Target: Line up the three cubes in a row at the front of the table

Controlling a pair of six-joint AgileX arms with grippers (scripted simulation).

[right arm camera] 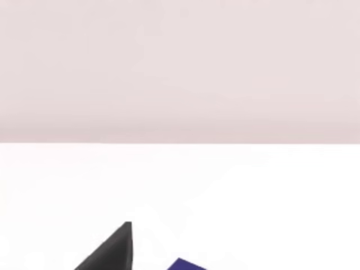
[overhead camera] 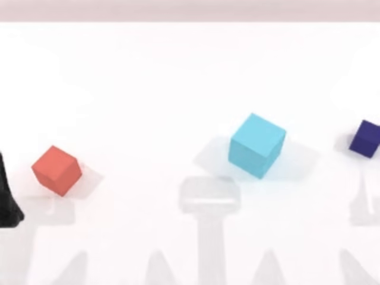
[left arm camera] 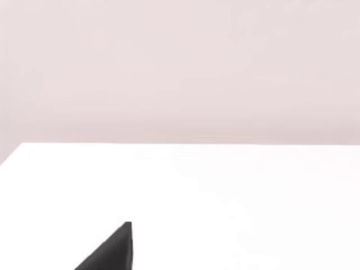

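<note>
Three cubes sit apart from one another on the white table (overhead camera: 148,77), spread across it in a loose line from left to right. The coral-red cube (overhead camera: 56,170) is far to the left, the large light cyan-blue cube (overhead camera: 257,145) stands right of centre, and the small navy-blue cube (overhead camera: 364,138) is at the right edge, partly cut off by the frame. Being cubes, none has a long axis to speak of, but each is turned so that a corner, not a flat face, points toward the front of the table (the red one most plainly).

From above, a dark piece of the left arm (overhead camera: 7,199) shows at the left edge, just beside the red cube and not touching it; the right arm does not appear there at all.

The left wrist view shows only bare table and one black fingertip (left arm camera: 112,250). The right wrist view adds something the other lacks: a navy corner near its own dark fingertip (right arm camera: 112,250). I cannot tell whether either gripper is open or closed.
</note>
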